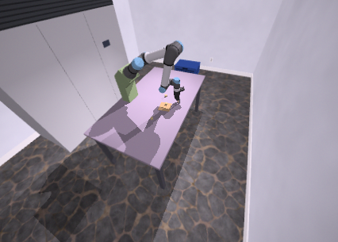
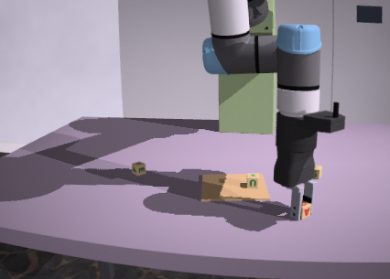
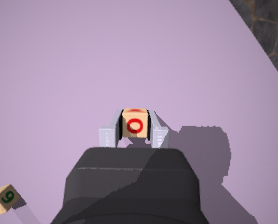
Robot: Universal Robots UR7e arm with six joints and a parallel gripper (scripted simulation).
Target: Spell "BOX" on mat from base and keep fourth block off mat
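A block with a red O on top (image 3: pixel 135 125) (image 2: pixel 306 210) stands on the table beyond the mat's right end in the exterior view. My gripper (image 3: pixel 135 119) (image 2: pixel 302 209) (image 1: pixel 178 101) is shut on it, a finger against each of two opposite sides. The tan mat (image 2: pixel 235 195) (image 1: pixel 162 109) lies flat. One block (image 2: pixel 253 181) with green side letters stands on its right part; its top letter is unclear. Another block (image 2: pixel 138 168) (image 1: pixel 151 118) lies on the table left of the mat. A fourth block (image 2: pixel 318 172) (image 3: pixel 7 198) (image 1: pixel 166 96) stands off the mat behind the gripper.
The purple table (image 1: pixel 147 137) (image 2: pixel 114 213) has its near edge in front of the mat in the exterior view. The green robot pedestal (image 1: pixel 128 87) (image 2: pixel 246 103) stands across the table. A blue crate (image 1: pixel 187 66) is beyond the table. Arm shadows fall over the mat.
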